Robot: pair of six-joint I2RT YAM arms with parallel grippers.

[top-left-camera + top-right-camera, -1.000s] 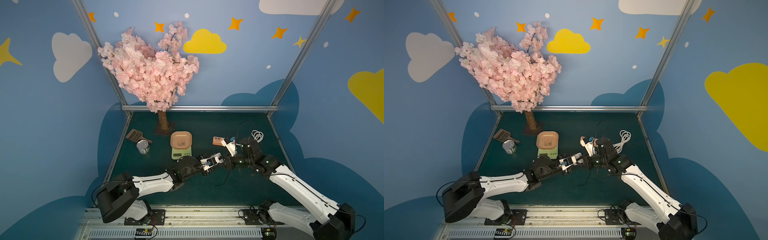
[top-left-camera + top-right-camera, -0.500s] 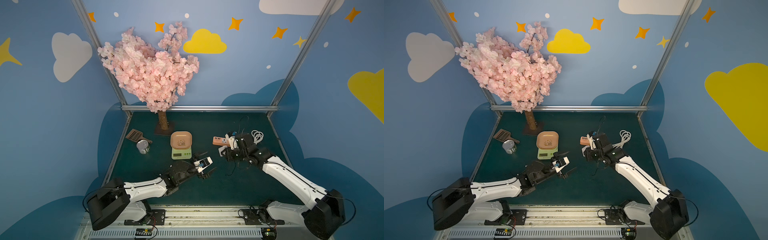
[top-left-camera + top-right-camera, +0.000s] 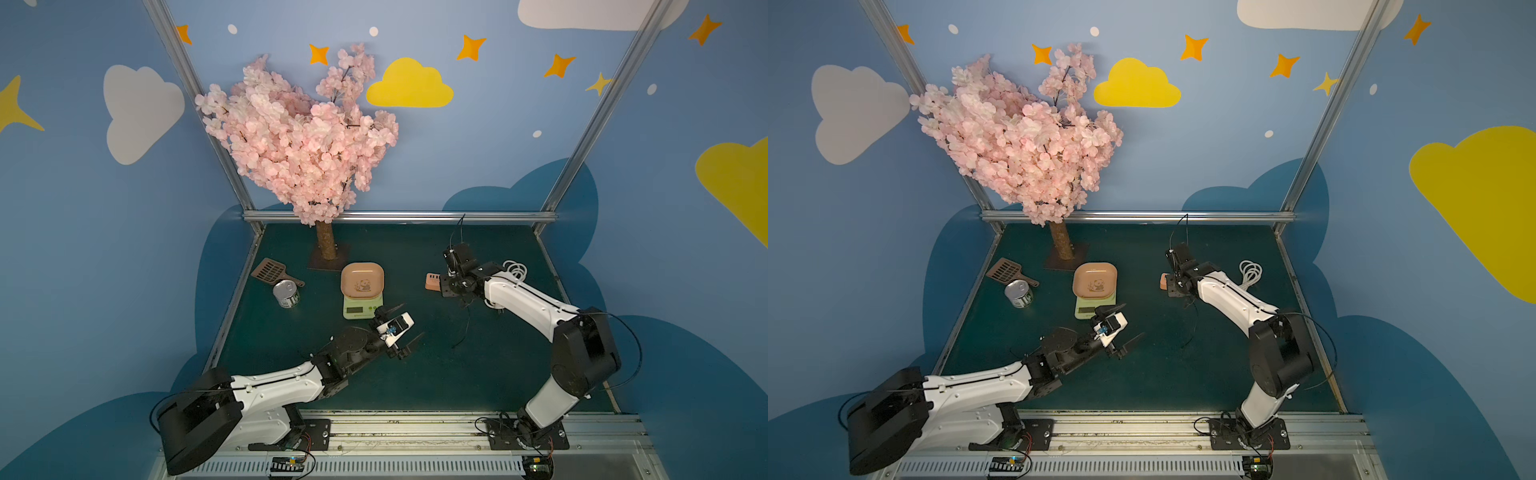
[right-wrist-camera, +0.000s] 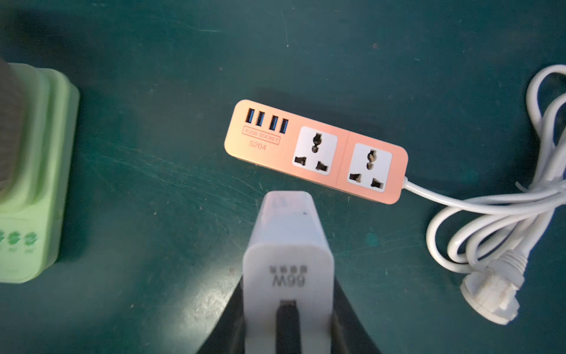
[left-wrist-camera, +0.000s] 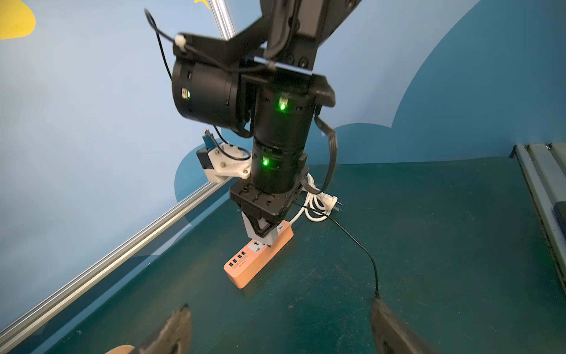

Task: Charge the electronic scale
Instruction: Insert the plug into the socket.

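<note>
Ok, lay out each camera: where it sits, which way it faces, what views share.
Top views: high above the robot, looking down over the table; left arm, right arm, electronic scale show.
Left wrist: on the left arm, facing the right gripper over the power strip; the left gripper's open fingers show.
Right wrist: looks down on the power strip; right fingers clamp the white charger.
Shared: both wrist views show power strip and charger.

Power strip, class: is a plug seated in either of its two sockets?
No: both sockets of the strip show empty holes, and the charger is not in one.
</note>
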